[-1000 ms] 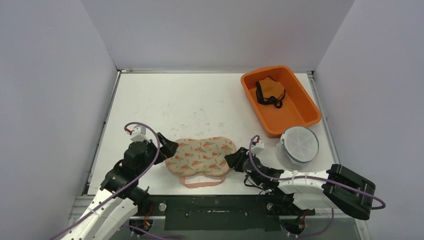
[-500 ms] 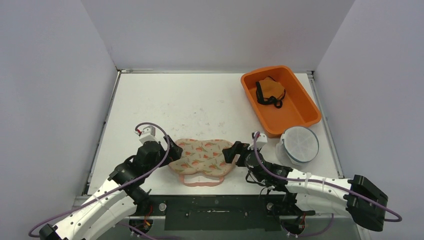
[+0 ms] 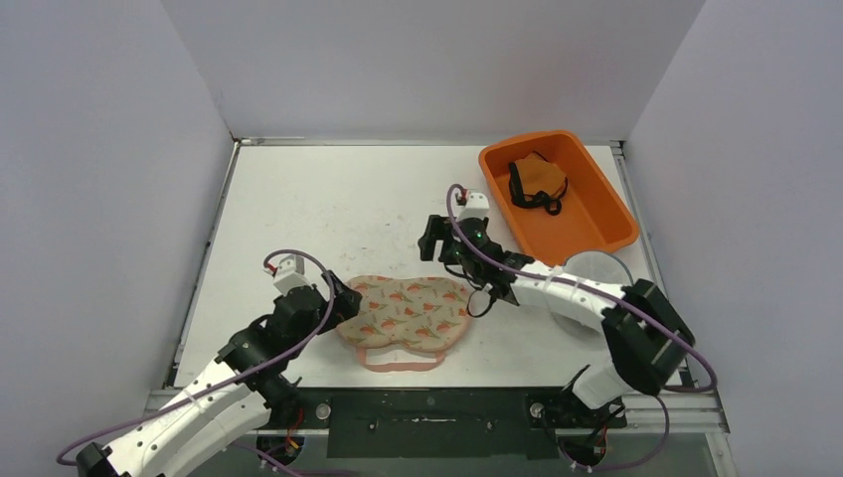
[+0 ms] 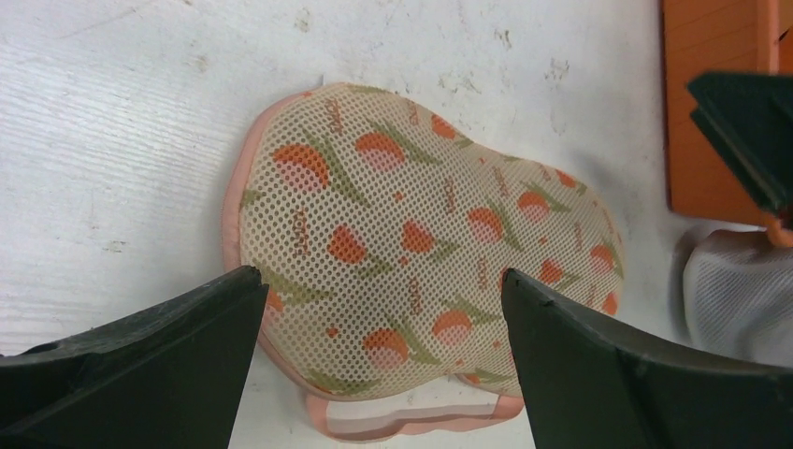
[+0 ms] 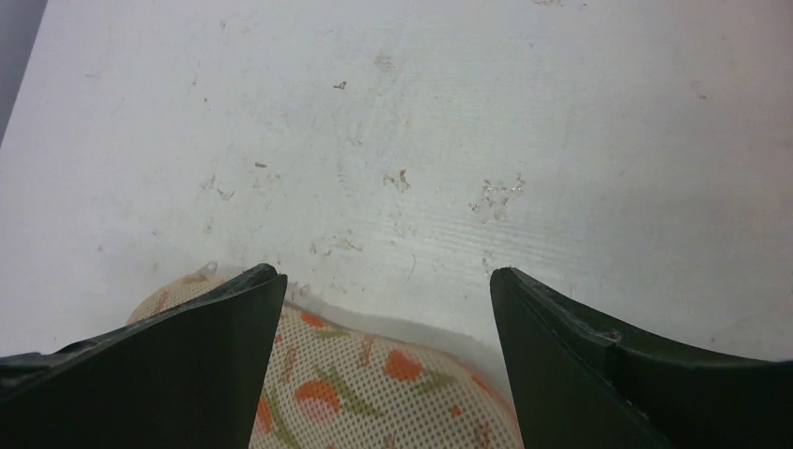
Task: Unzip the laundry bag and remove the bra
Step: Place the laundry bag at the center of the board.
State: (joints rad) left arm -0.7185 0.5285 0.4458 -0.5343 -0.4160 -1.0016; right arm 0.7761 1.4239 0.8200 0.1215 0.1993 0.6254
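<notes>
The laundry bag (image 3: 406,310) is a flat floral mesh pouch with pink trim, lying near the table's front edge; it also shows in the left wrist view (image 4: 411,243) and the right wrist view (image 5: 374,383). A pink loop (image 3: 403,360) sticks out at its near edge. The mesh hides what is inside, so I see no bra in it. My left gripper (image 3: 343,298) is open at the bag's left end, with the bag showing between its fingers (image 4: 381,281). My right gripper (image 3: 432,238) is open and empty (image 5: 385,276), hanging above the table just beyond the bag's far edge.
An orange bin (image 3: 589,214) stands at the back right with an orange, black-strapped garment (image 3: 537,182) in it. A round white mesh pouch (image 3: 596,264) sits in front of the bin, partly behind my right arm.
My right gripper opened, let go of the bag's right end and swung up and away to the bag's far side. My left gripper moved slightly nearer the bag's left end and stays open.
</notes>
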